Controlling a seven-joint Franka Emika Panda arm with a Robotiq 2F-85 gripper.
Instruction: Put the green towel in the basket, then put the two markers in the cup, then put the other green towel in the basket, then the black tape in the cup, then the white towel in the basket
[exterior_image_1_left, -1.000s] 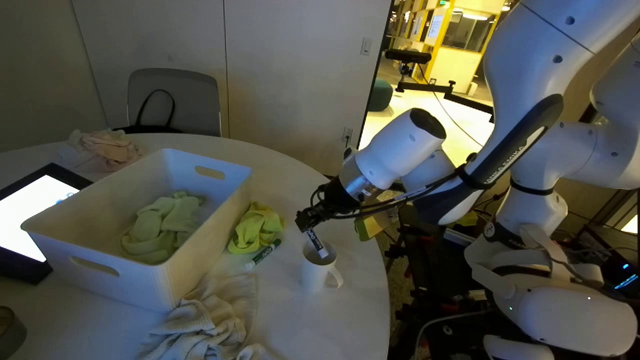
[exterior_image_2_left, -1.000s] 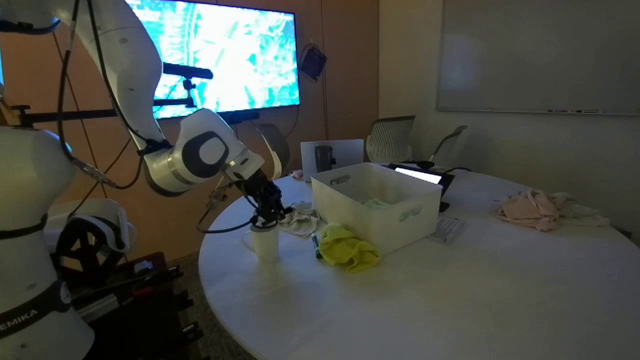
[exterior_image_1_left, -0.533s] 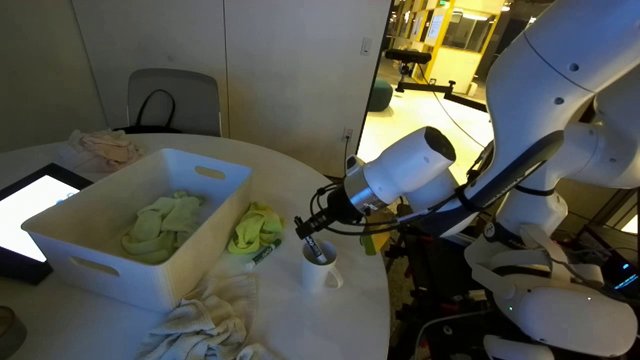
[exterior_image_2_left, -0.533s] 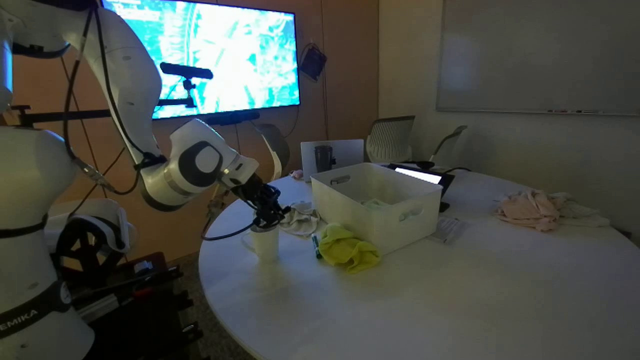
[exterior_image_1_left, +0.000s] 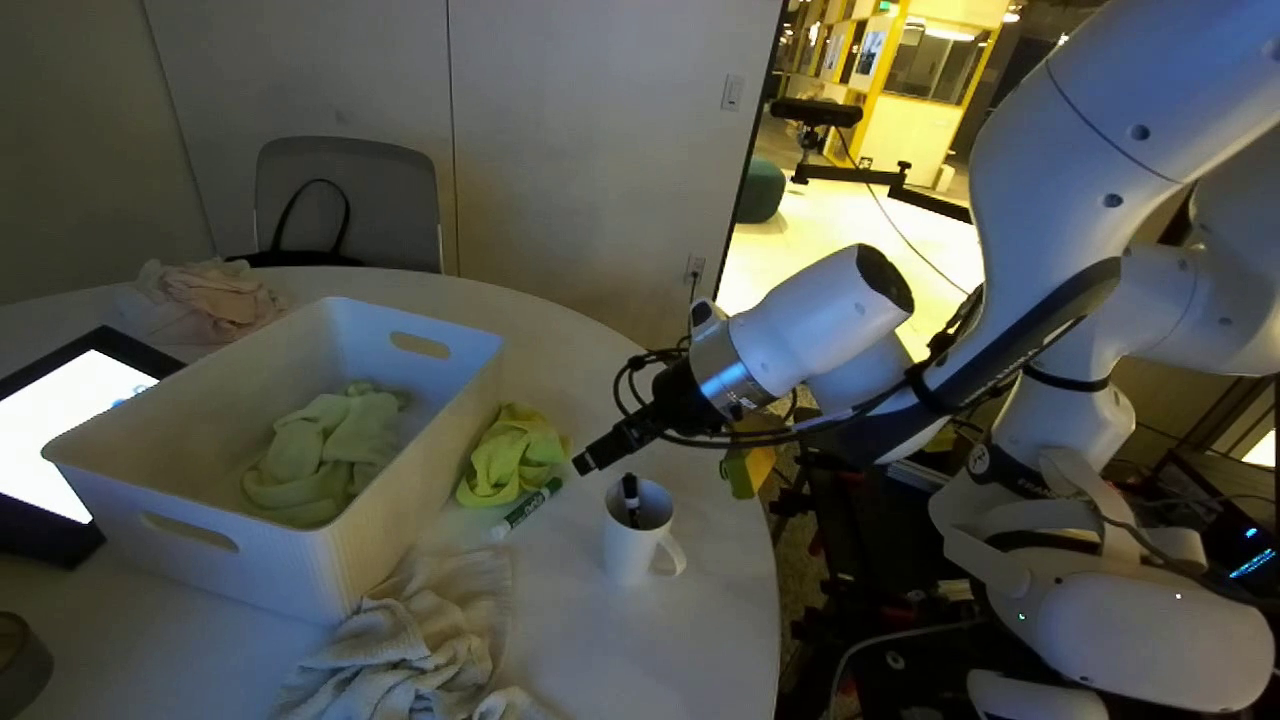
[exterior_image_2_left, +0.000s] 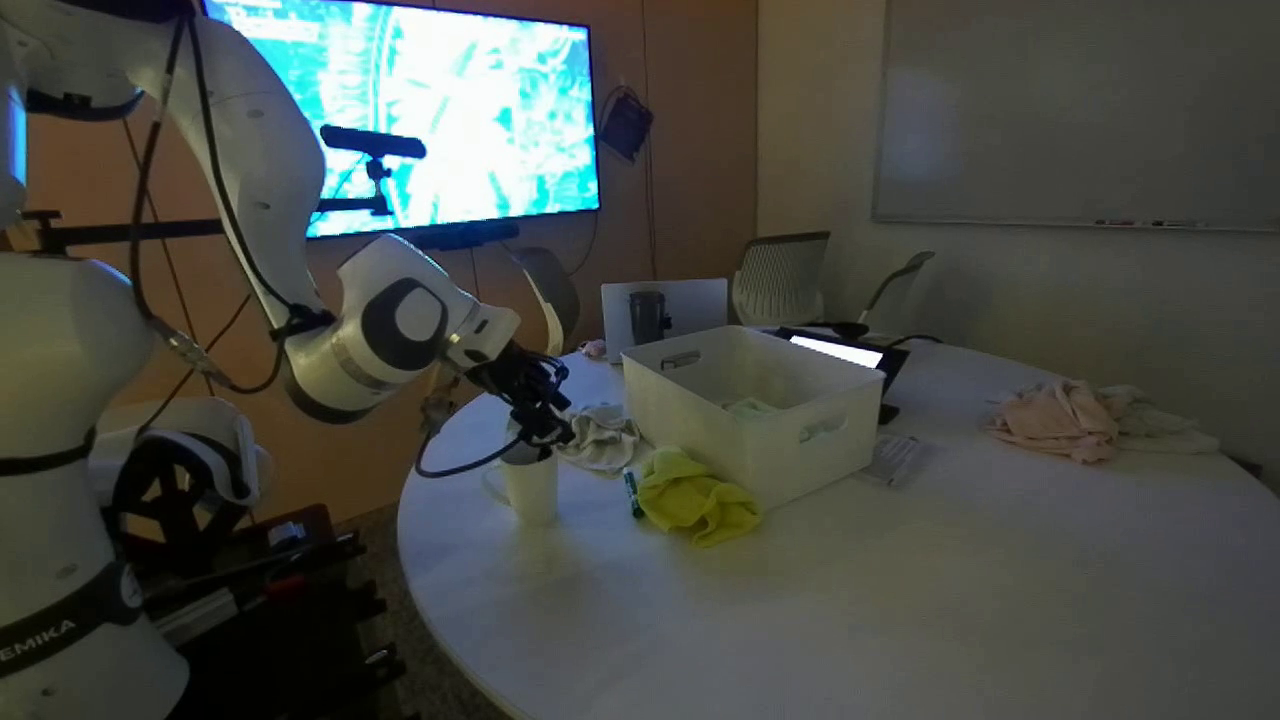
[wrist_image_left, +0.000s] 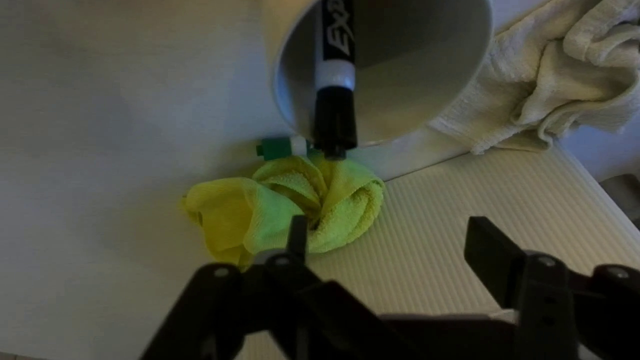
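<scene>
we record a release: the gripper (wrist_image_left: 388, 236), pinching the black marker (wrist_image_left: 335, 114) a second ago, now has its fingers (wrist_image_left: 492, 260) spread and empty. the black marker rests cap-up inside the cup (exterior_image_1_left: 626, 555), near the tabletop's (exterior_image_1_left: 620, 655) edge. we judge one marker placed; the green marker (exterior_image_1_left: 527, 509), beside the green towel (exterior_image_1_left: 512, 458), remains.

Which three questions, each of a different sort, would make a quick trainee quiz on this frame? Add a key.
1. True or false: the black-capped marker is in the cup, cap end up.
2. Choose one. Inside the basket lies: A) the white towel; B) a pale green towel; C) the green marker.
3. Open question: how do the jaws stand in the wrist view, and do they hold anything?

Key
1. True.
2. B.
3. They stand apart and hold nothing.
</scene>
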